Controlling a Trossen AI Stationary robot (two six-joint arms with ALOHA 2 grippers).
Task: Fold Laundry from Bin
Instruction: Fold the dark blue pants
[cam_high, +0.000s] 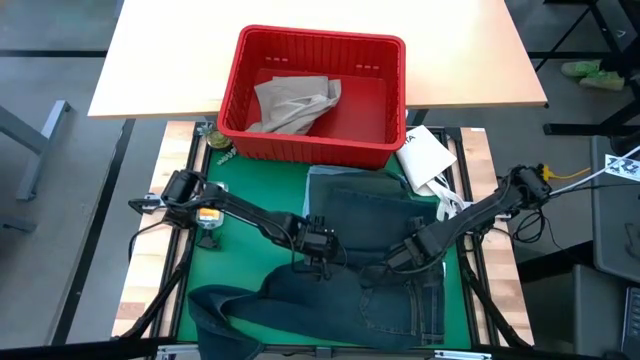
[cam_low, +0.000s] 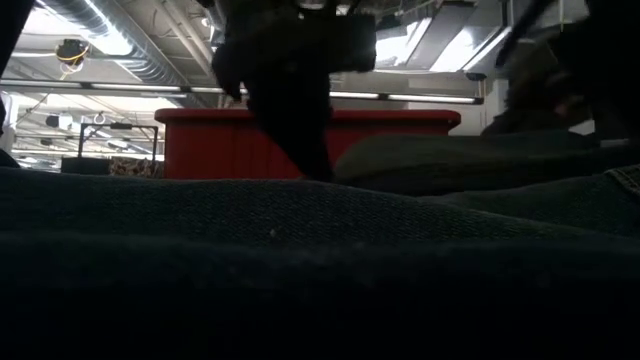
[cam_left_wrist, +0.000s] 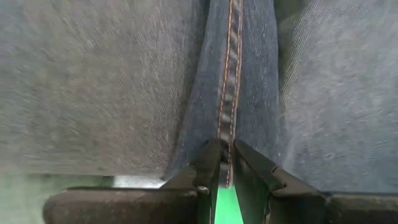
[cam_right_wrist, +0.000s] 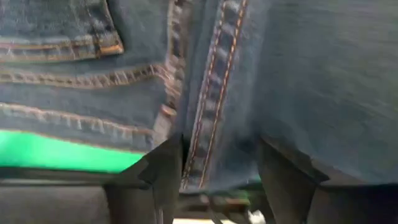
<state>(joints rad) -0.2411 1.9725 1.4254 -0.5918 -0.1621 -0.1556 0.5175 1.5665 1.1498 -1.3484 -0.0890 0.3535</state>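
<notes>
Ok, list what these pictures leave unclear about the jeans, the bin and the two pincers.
- Jeans: high view, near edge cut off by the frame.
- Bin: low view shows only its upper wall; jeans fabric hides the rest and its contents.
- Tan garment: high view, crumpled, type unclear.
- Right pincer: fingers straddle a seam; grip unclear.
- Left pincer: pinches a seam; how many layers is hidden.

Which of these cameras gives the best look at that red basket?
The high view: it shows the whole red basket from above, with tan trousers inside. The low view shows only its side wall, partly behind an arm and the jeans. Neither wrist view shows it; both are filled with denim.
</notes>
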